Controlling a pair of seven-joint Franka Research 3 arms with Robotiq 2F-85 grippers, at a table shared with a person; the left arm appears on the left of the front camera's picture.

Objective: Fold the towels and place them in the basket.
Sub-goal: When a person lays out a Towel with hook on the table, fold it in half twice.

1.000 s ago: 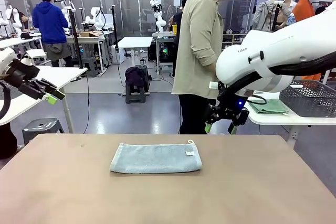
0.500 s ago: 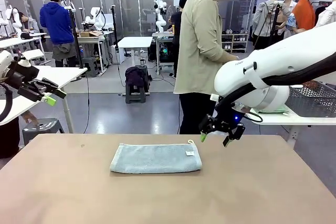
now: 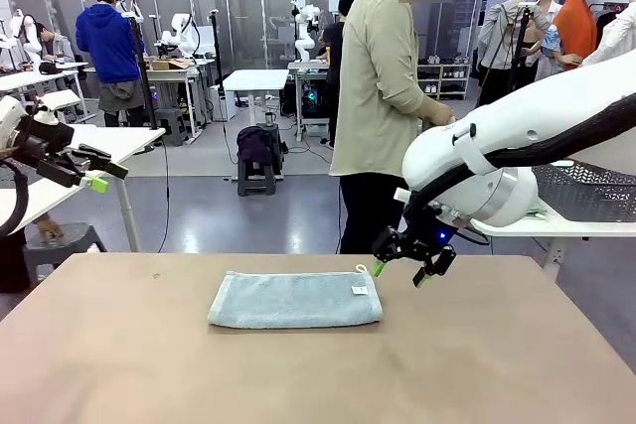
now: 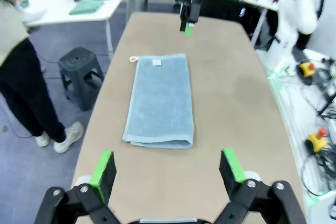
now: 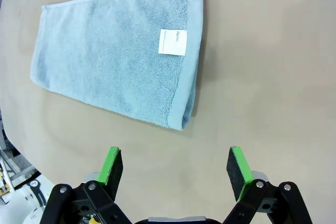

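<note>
Towel (image 3: 295,300): folded into a long strip, flat at the centre of the table (image 3: 497,364).
Right gripper (image 3: 397,273): fingers spread, empty, just right of the towel's looped far corner, above the table. Left gripper (image 3: 106,177): fingers spread, empty, well left of the towel. The basket (image 3: 588,191) stands on a side table at far right. A person (image 3: 378,96) stands beyond the far edge.

Folded towel (image 3: 295,300) flat, ctr; basket (image 3: 594,194) far rt.
</note>
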